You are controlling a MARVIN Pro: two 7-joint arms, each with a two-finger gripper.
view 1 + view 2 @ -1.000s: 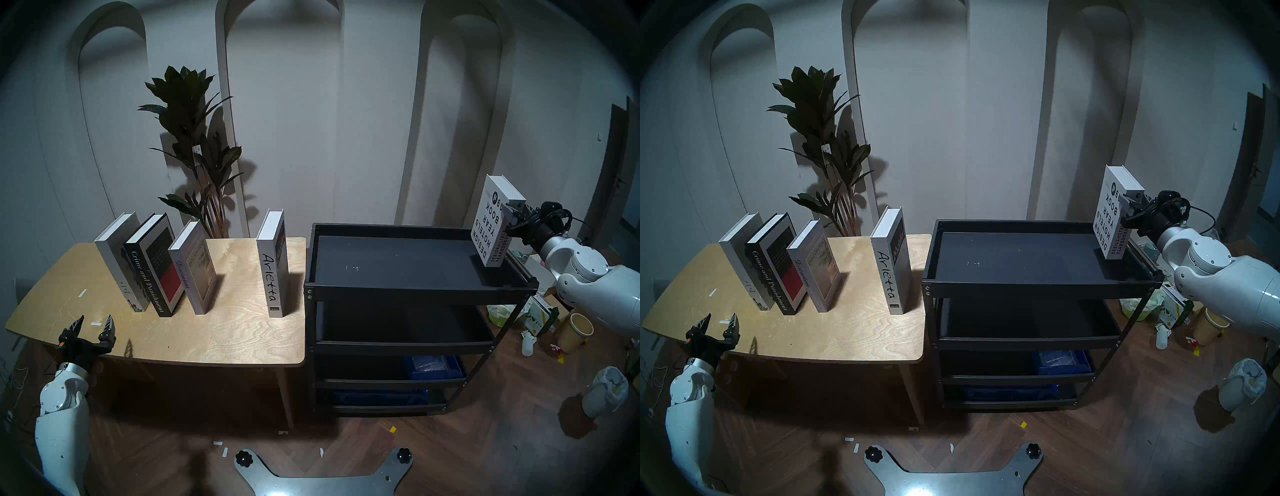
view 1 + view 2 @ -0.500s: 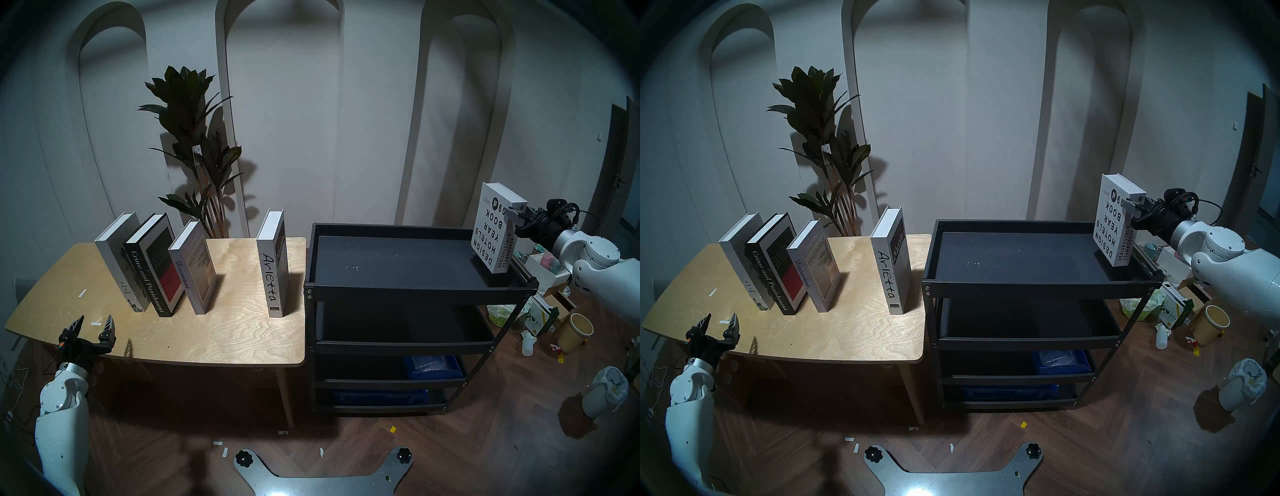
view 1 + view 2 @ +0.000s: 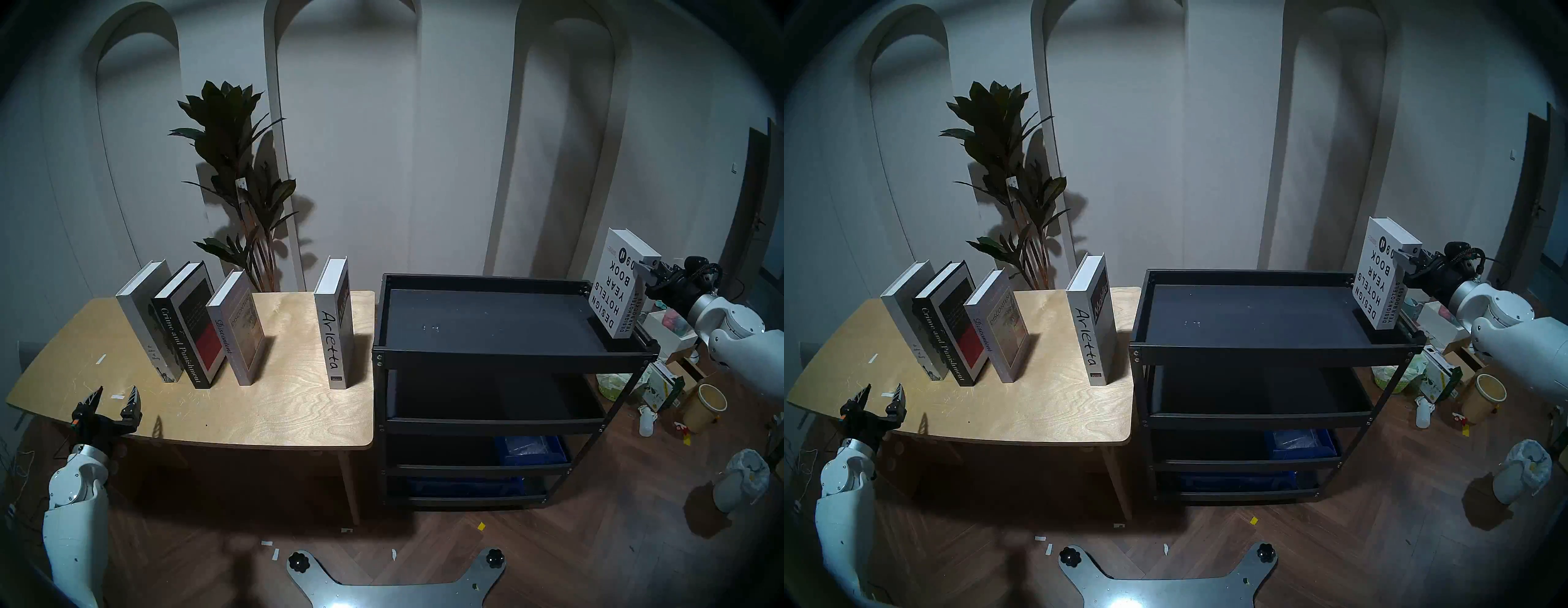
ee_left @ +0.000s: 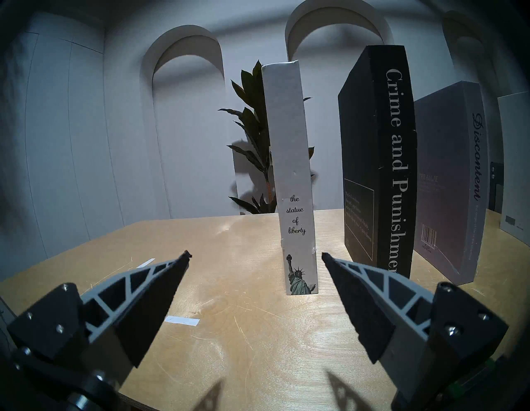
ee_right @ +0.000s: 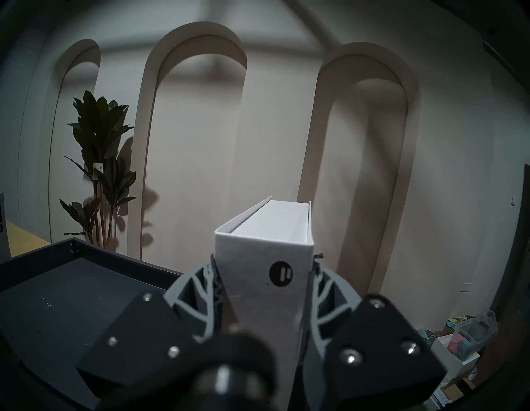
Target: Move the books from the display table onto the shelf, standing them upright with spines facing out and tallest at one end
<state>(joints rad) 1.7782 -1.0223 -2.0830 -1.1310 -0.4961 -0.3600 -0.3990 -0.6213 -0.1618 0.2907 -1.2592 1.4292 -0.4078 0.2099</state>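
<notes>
My right gripper [image 3: 645,271] [image 5: 265,259] is shut on the top of the white "Design Hotels Yearbook" book [image 3: 617,288] [image 5: 263,252]. It holds the book upright and slightly tilted at the right end of the black shelf's top tray [image 3: 509,358]. Whether the book's foot touches the tray I cannot tell. Four books stand on the wooden display table [image 3: 275,407]: Statue of Liberty [image 3: 144,322] [image 4: 295,172], Crime and Punishment [image 3: 186,335], Discontent [image 3: 239,331] and Arietta [image 3: 335,327]. My left gripper [image 3: 117,392] [image 4: 255,255] hovers open and empty over the table's front left edge.
A tall potted plant [image 3: 237,178] stands behind the table. Blue bins [image 3: 530,450] sit on the shelf's lower tiers. Boxes, a paper cup [image 3: 704,407] and a lined bin [image 3: 740,479] clutter the floor right of the shelf.
My right arm has carried the yearbook to the right and slightly down, to the tray's right end. The left arm and the four table books have not moved.
</notes>
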